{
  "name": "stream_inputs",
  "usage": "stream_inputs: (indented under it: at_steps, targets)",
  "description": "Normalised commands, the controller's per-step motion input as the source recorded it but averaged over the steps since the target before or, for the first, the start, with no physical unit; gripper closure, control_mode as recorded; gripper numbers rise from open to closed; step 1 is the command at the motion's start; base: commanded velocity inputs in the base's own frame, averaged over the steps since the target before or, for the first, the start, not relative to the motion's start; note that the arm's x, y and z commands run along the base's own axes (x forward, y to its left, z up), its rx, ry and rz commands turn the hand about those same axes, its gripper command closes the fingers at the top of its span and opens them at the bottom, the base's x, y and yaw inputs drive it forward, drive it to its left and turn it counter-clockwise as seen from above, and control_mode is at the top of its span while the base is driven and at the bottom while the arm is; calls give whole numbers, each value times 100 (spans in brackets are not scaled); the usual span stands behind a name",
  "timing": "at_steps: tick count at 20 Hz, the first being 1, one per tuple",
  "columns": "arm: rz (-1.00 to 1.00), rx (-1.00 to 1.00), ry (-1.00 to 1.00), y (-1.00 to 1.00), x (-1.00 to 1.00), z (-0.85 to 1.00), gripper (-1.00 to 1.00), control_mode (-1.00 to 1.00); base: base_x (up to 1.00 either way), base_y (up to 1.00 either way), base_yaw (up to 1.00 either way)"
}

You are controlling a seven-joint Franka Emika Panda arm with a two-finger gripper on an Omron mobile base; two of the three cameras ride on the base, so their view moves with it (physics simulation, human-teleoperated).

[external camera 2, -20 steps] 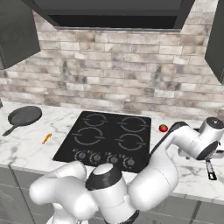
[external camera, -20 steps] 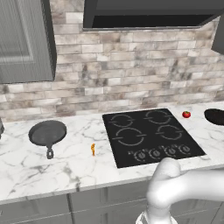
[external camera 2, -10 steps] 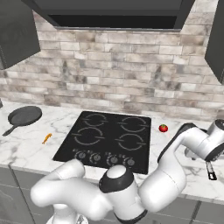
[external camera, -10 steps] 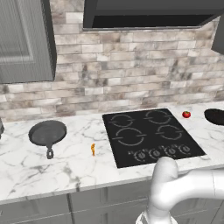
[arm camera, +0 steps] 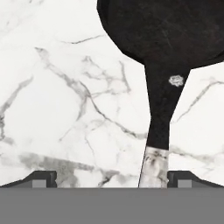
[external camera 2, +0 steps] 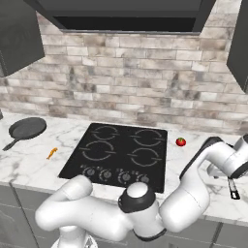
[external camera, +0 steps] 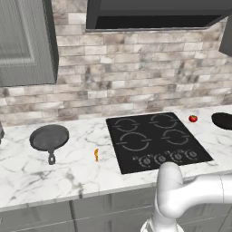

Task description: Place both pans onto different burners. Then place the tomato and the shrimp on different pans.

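Note:
The blacker pan (arm camera: 162, 30) lies on white marble at the top of the hand view. Its long thin handle (arm camera: 161, 118) runs down between my fingertips, closer to the right one (arm camera: 183, 178). My gripper (arm camera: 112, 179) hovers above it, open and holding nothing. That pan (external camera: 223, 120) sits at the counter's far right, its handle tip (external camera 2: 234, 189) poking out past my arm. The dark grey skillet (external camera: 49, 137) rests far left, with the orange shrimp (external camera: 96, 154) beside it. The tomato (external camera: 193, 118) lies just right of the cooktop, whose burners (external camera: 135, 141) are all bare.
The black cooktop (external camera 2: 121, 155) has knobs (external camera: 162, 158) along its front edge. A range hood (external camera: 154, 13) and wall cabinets (external camera: 25, 41) hang above. My white arm (external camera 2: 193, 189) stretches across the right front of the counter.
My hand has shifted a little right and down over the black pan. Pans, tomato and shrimp have stayed put.

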Motion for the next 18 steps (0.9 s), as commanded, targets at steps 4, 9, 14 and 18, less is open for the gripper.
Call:
stream_inputs:
  at_steps: [4, 9, 14, 18]
  targets:
    - [6, 0, 0, -5, 19, -29, -100, -100, 0, 0, 0]
    - [4, 0, 0, -7, 26, -26, -100, -100, 0, 0, 0]
    - [3, 0, 0, -6, 27, -29, -100, -100, 0, 0, 0]
    - [3, 0, -1, -12, 25, -33, -100, -100, 0, 0, 0]
